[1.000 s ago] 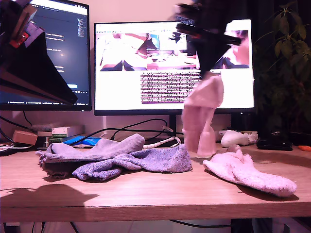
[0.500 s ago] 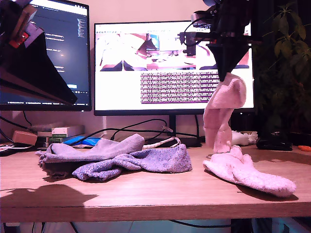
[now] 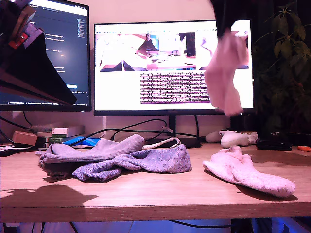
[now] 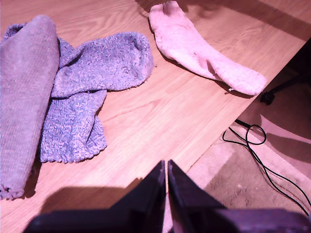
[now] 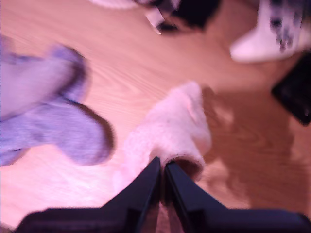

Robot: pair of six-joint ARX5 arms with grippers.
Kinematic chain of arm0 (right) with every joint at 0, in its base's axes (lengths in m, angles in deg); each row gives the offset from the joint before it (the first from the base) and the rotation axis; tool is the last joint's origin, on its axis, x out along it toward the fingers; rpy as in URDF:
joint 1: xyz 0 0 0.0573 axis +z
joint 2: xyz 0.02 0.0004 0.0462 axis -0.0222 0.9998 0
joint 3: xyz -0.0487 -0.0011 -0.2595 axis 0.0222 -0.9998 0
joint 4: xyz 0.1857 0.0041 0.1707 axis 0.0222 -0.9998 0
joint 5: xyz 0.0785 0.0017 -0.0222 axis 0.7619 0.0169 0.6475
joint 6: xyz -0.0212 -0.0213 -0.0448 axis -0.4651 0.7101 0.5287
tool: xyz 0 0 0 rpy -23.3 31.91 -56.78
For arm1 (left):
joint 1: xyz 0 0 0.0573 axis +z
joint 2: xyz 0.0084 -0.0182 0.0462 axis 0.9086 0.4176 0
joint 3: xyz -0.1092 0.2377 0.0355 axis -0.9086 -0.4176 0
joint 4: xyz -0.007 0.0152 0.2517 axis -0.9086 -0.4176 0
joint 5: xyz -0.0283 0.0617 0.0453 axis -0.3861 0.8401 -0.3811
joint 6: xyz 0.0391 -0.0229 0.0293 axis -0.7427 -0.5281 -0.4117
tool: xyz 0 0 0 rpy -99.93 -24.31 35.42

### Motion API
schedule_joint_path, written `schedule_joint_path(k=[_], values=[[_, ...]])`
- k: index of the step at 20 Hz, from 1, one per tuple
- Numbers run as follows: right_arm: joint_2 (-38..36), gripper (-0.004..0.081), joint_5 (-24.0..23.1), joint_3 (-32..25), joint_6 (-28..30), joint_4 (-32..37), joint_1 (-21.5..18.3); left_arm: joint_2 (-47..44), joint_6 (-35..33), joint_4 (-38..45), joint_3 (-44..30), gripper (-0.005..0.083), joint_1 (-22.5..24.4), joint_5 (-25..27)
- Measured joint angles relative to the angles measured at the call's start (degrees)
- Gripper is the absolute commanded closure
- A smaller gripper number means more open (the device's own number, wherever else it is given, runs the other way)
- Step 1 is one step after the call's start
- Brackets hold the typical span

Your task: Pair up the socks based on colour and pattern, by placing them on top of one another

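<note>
A fuzzy pale pink sock (image 3: 225, 73) (image 5: 170, 128) hangs high in front of the monitor, with my second gripper (image 3: 224, 22) (image 5: 162, 166) shut on its top end. A matching pink sock (image 3: 249, 175) (image 4: 201, 51) lies flat on the table towards the exterior view's right. A grey sock (image 3: 92, 148) (image 4: 24, 97) and speckled blue-purple knit socks (image 3: 146, 160) (image 4: 99, 63) lie heaped towards the exterior view's left. My first gripper (image 3: 68, 96) (image 4: 165, 166) hovers high at the exterior view's left, shut and empty.
Two monitors (image 3: 170, 68) stand at the back of the wooden table (image 3: 155, 194). A white game controller (image 3: 233, 138) (image 5: 260, 36) and cables (image 3: 141, 131) lie behind the socks. A plant (image 3: 286, 58) fills the exterior view's right. Cables (image 4: 252, 141) run over the floor past the table's edge.
My second gripper has carried the hanging pink sock towards the exterior view's right, then raised it well clear of the table. The other socks and my first gripper have stayed put.
</note>
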Motion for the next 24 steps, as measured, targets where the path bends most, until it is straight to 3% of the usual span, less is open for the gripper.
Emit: schedule_joint_path(k=[3,7,11,14,19,24], values=[[-2.8,0.0783,-1.3,-8.9,-0.5,6.1,0.9,0.0,-0.3,0.0,0.0,0.0793,0.0,0.0],[-8.9,0.0783,-3.1,-27.7,-1.7,18.3,0.9,0.0,-0.5,-0.6,0.0,0.0793,0.0,0.0],[-26.3,0.0783,-3.2,-47.7,-3.5,34.7,1.1,0.0,-0.5,-0.6,0.0,0.0793,0.0,0.0],[-37.6,0.0783,-2.9,-57.6,-5.9,39.2,1.1,0.0,-0.5,-0.6,0.0,0.0793,0.0,0.0],[-33.1,0.0783,-2.5,-62.4,-7.3,41.8,0.7,0.0,-0.7,-0.6,0.0,0.0793,0.0,0.0],[-33.4,0.0783,-2.2,-62.7,-4.4,54.4,-0.8,0.0,-0.7,-0.6,0.0,0.0793,0.0,0.0]])
